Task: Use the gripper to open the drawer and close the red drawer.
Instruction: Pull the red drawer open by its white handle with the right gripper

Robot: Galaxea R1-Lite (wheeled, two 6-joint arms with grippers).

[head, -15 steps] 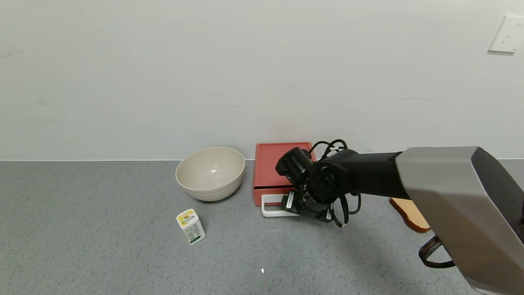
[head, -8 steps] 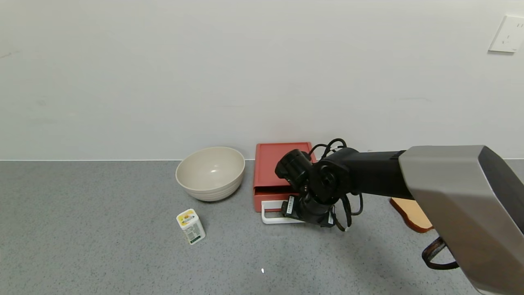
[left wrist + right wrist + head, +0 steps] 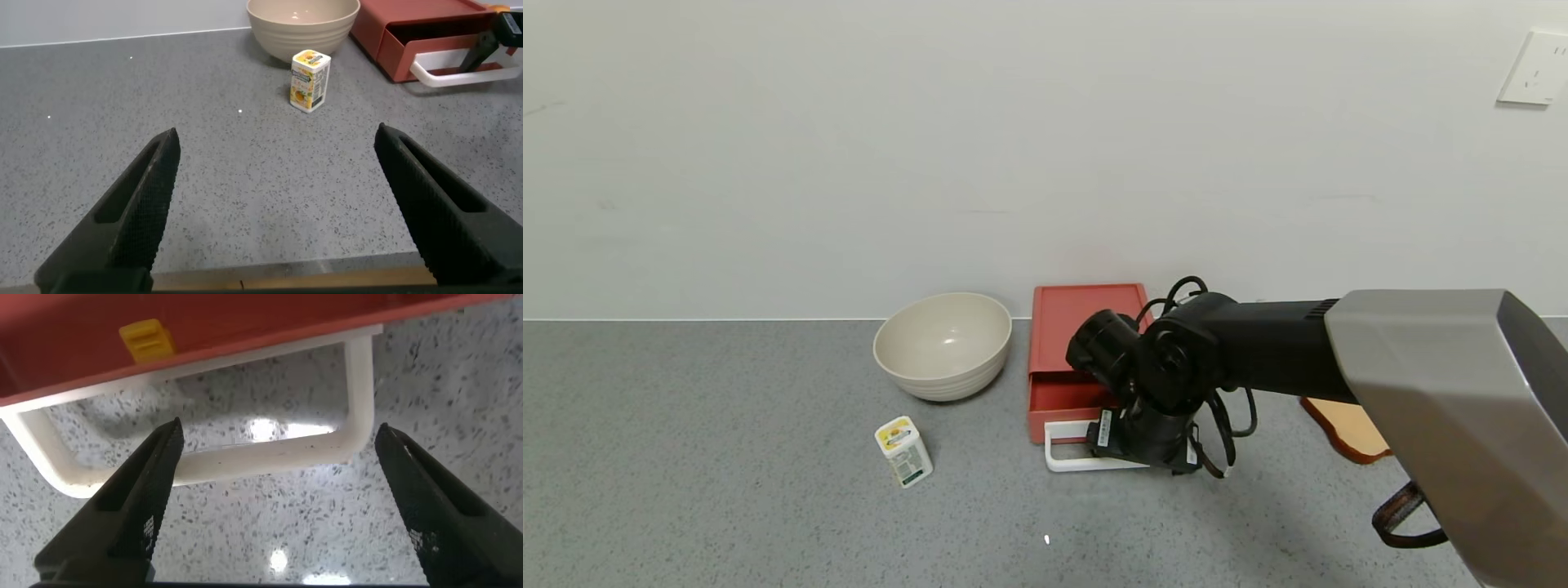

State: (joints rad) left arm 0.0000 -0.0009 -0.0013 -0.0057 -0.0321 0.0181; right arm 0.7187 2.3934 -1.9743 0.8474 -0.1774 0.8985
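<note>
Red drawer [image 3: 1066,400] slid further out, right gripper [image 3: 274,498] jaws spread around white handle [image 3: 1068,462], grey speckled counter [image 3: 727,506], white wall [image 3: 931,147]

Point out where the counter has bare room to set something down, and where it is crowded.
Bare: the grey counter left of the bowl and carton, and the near strip in front of them. Crowded: the right side, where the drawer, its white handle, the right end effector and a wooden board cluster.
</note>
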